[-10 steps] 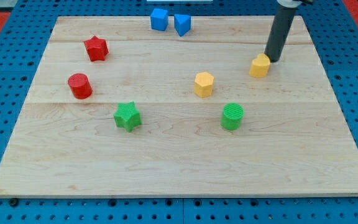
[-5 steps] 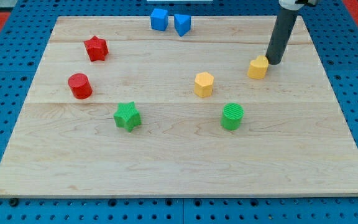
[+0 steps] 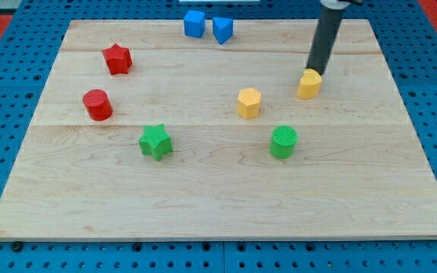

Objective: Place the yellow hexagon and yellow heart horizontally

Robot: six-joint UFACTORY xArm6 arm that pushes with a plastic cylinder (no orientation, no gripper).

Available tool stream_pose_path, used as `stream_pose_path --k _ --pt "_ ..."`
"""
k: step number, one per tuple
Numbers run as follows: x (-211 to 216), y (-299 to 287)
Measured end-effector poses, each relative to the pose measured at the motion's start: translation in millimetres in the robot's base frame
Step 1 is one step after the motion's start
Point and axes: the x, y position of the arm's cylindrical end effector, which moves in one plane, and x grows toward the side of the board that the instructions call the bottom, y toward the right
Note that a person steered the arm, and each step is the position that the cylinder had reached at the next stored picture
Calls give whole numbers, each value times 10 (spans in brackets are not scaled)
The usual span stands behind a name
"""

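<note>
The yellow hexagon (image 3: 249,102) sits near the board's middle. The yellow heart (image 3: 309,84) lies to its right and slightly higher in the view. My tip (image 3: 312,71) is at the heart's top edge, touching or almost touching it, with the dark rod rising toward the view's top.
A green cylinder (image 3: 284,142) sits below the two yellow blocks. A green star (image 3: 155,141), a red cylinder (image 3: 97,105) and a red star (image 3: 117,58) are on the left. A blue cube (image 3: 194,23) and a blue triangular block (image 3: 222,29) sit at the top edge.
My tip has moved left, from the heart's upper right to just above it. The yellow heart has slid a little to the left and down.
</note>
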Motion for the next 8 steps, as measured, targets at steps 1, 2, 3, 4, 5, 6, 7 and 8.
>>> stream_pose_path --k 1,2,3,4,5,6,7,8 --pt "13 -179" --pt "77 -180" --pt "301 -25" --pt "506 119" --pt "450 -255" --pt "464 -380" --pt "586 -380" --pt "734 -382"
